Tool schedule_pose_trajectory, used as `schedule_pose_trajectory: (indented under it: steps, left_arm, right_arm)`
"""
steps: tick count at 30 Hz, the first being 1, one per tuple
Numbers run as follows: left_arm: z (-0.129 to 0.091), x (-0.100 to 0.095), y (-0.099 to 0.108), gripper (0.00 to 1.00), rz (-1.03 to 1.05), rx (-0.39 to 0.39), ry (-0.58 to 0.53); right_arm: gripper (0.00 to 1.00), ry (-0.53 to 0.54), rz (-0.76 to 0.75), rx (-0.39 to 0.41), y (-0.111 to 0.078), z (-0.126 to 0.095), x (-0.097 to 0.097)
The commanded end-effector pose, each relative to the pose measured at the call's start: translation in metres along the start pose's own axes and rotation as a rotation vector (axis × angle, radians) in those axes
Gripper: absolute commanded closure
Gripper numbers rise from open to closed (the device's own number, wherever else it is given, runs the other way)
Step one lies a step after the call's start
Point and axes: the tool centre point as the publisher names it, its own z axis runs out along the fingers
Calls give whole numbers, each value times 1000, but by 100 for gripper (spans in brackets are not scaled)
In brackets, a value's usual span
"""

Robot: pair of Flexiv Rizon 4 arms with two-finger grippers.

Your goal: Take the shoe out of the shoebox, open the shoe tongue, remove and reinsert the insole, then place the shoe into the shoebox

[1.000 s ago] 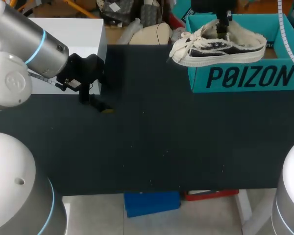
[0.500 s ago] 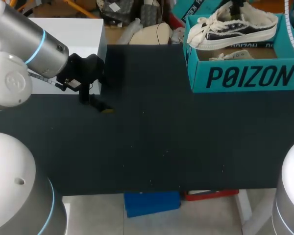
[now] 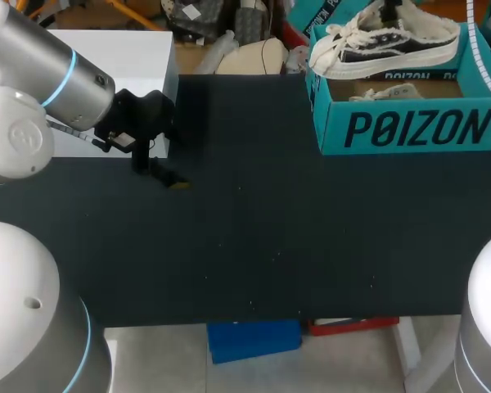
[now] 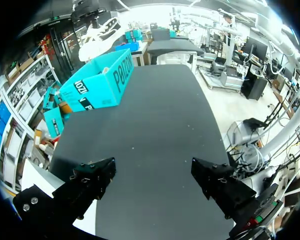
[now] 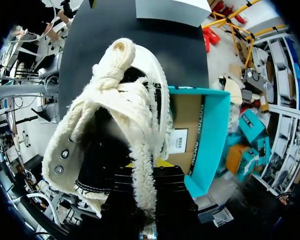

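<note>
Over at two o'clock on the bench [image 3: 254, 237], the right end effector [image 3: 386, 10] has the shoe [image 3: 385, 45] up in the air, pinched by the fleecy edge of its opening, near the laces. The dark sneaker with the white sole hangs just above the open teal shoebox [image 3: 409, 127], toe pointing toward nine o'clock and laces trailing over the box's near corner. Down inside the shoebox lies a second shoe [image 3: 385, 92], only partly showing above the front wall.

From the right wrist, the right end effector [image 5: 147, 167] is clamped on the shoe [image 5: 115, 135]. The woolly lining runs straight down between its fingers, with a sliver of yellow tip peeking out beside it. Past the shoe sits the shoebox [image 5: 210, 135], its cardboard floor in sight.

Across at nine o'clock, the left end effector [image 3: 168, 178] hovers low over the bench's edge, one yellow tip visible, well apart from the box.

Its own camera shows the left end effector [image 4: 152, 172] spread wide with nothing but bare black bench [image 4: 160, 125] between its fingers. Far ahead of them stands the shoebox [image 4: 97, 82] at the bench's corner. The shoe [image 4: 97, 42] is held just above it.
</note>
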Motion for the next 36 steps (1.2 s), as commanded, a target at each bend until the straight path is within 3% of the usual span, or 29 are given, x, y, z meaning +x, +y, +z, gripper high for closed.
schedule_pose_trajectory:
  steps: [1, 14, 24, 36]
  left_arm:
    - [1, 1, 0, 0, -1, -2, -4]
    - [1, 1, 0, 0, -1, -2, -4]
    - [1, 1, 0, 0, -1, -2, -4]
    - [1, 1, 0, 0, -1, -2, -4]
  right_arm:
    - [100, 2, 0, 0, -1, -2, 0]
    - [100, 2, 0, 0, -1, -2, 0]
    - [100, 11, 8, 9, -25, 23, -61]
    - [100, 28, 22, -6, -69, 58, -130]
